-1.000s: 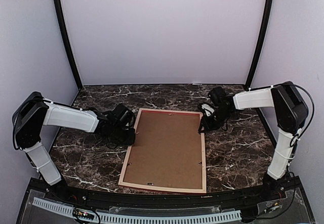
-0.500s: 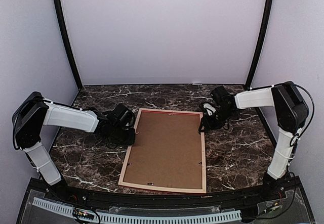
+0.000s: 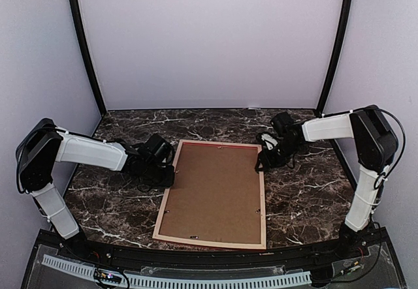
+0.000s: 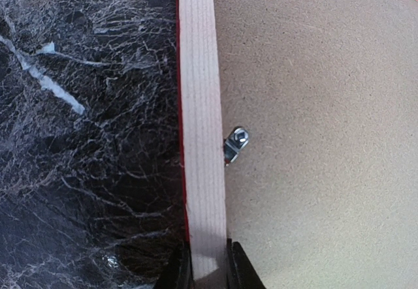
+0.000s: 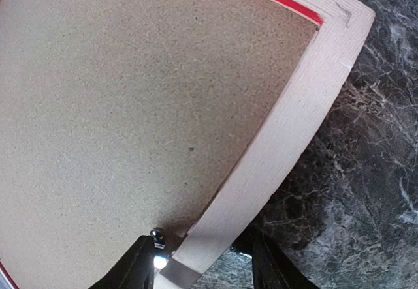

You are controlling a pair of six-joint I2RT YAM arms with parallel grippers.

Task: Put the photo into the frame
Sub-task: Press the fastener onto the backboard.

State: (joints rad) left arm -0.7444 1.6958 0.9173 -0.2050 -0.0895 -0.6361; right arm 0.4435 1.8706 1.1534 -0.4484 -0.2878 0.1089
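Observation:
The frame (image 3: 262, 197) lies face down on the marble table, pale wood back up, with a thin red edge showing. A plain brown backing board (image 3: 212, 191) fills it. The photo is not visible in any view. My left gripper (image 3: 171, 175) is shut on the frame's left rail (image 4: 201, 139), its fingers pressed against both sides (image 4: 209, 269). My right gripper (image 3: 260, 165) is open and straddles the right rail (image 5: 287, 132) near the far corner. There is a gap between the rail and the outer finger (image 5: 271, 266).
A small metal clip (image 4: 235, 144) sits on the backing board beside the left rail. Another clip screw (image 5: 157, 237) shows by my right inner finger. Dark marble table (image 3: 307, 191) surrounds the frame. Grey walls and black posts enclose the back and sides.
My right gripper has opened wider near the frame's far right corner. The frame and my left arm have not visibly moved.

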